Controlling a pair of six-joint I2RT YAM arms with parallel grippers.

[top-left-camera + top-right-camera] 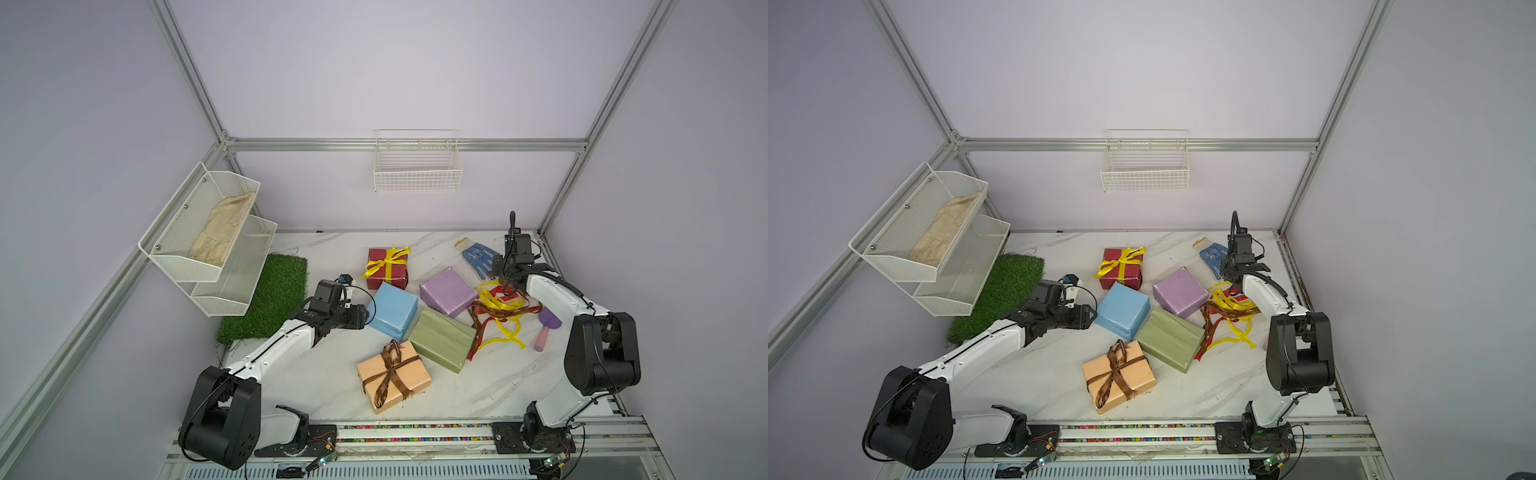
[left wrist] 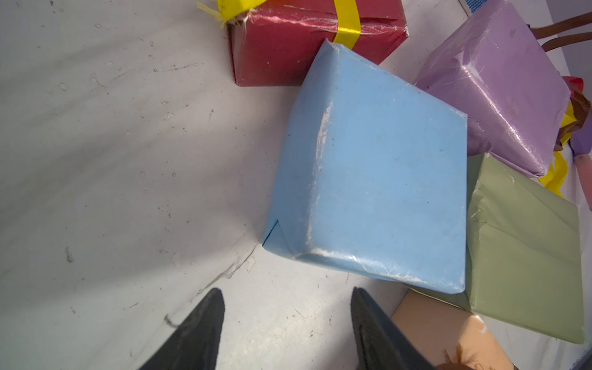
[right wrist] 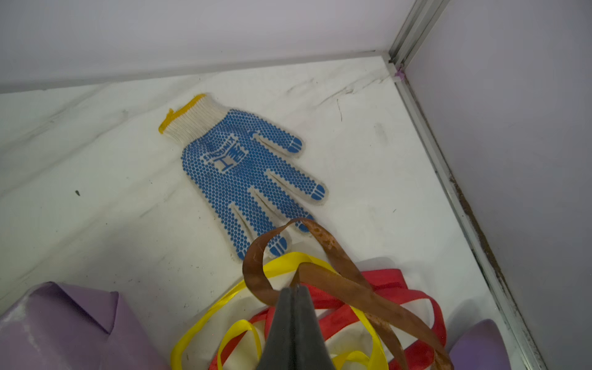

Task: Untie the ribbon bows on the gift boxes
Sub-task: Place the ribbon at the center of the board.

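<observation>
In both top views the boxes (image 1: 442,338) huddle in the middle of the table (image 1: 311,374), with room open at front and left. The red box (image 1: 386,276) sits behind with its yellow bow (image 1: 386,259) tied, the peach box (image 1: 392,376) in front with its brown bow (image 1: 390,368) tied, and loose ribbons (image 1: 498,316) are heaped at the right. Left wrist view: the left gripper (image 2: 286,293) gapes empty over bare table, just short of the blue box (image 2: 368,176). Right wrist view: the right gripper (image 3: 296,288) is clenched on a brown ribbon (image 3: 253,272) — the dotted glove (image 3: 237,173) has print too blurred to read.
</observation>
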